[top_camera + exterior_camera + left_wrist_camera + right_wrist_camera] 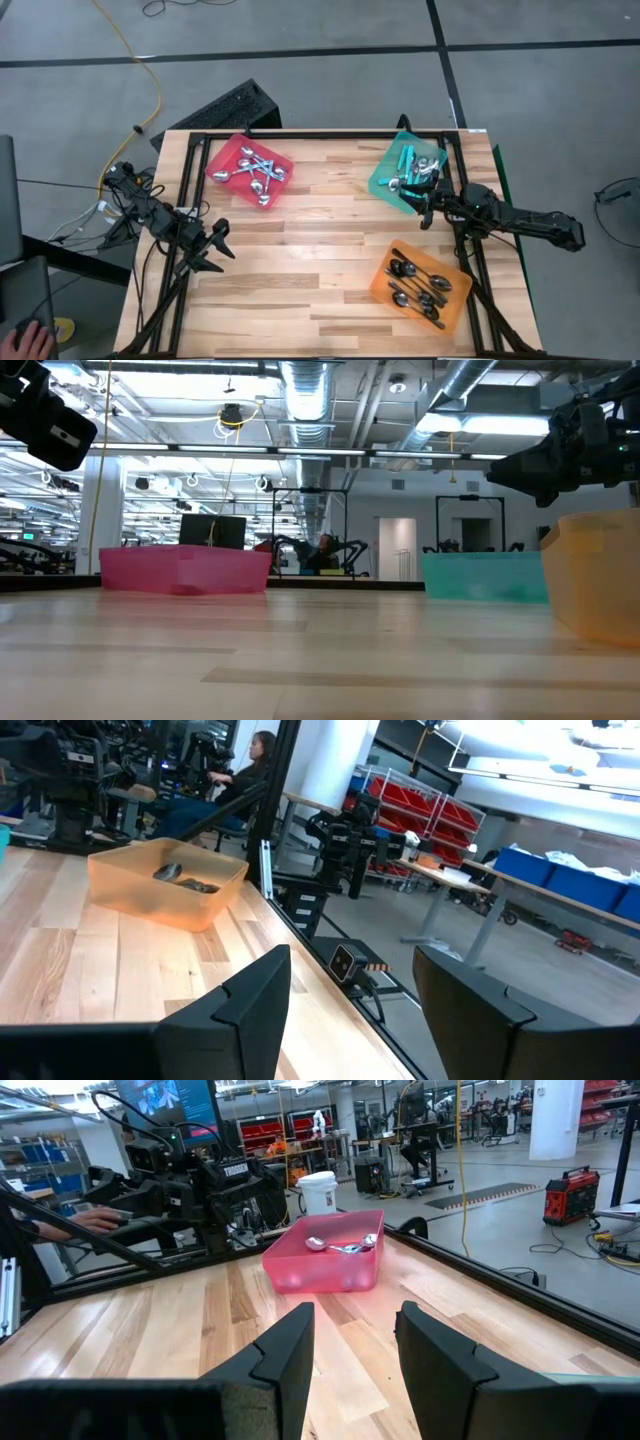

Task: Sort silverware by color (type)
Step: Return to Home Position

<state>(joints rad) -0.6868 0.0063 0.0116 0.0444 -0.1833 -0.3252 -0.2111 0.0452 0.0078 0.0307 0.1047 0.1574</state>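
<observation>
Overhead straight down, low level across the table (pixel 330 260), wrists forward; red tray (pixel 222 160) in three views.

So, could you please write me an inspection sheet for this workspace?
Surface: wooden table, three trays on it.
Job's things: silver spoons in the red tray; teal-handled spoons in the teal tray; black spoons in the orange tray; none loose.
Clutter: nothing seen.
End effectors: left end effector open and empty, over the table's left edge; right end effector open and empty, by the teal tray.
Cables: yellow cable on the floor; cables bunched off the table's left edge.
Surroundings: a hand at the high view's lower left corner; a seated person beyond the table.
</observation>
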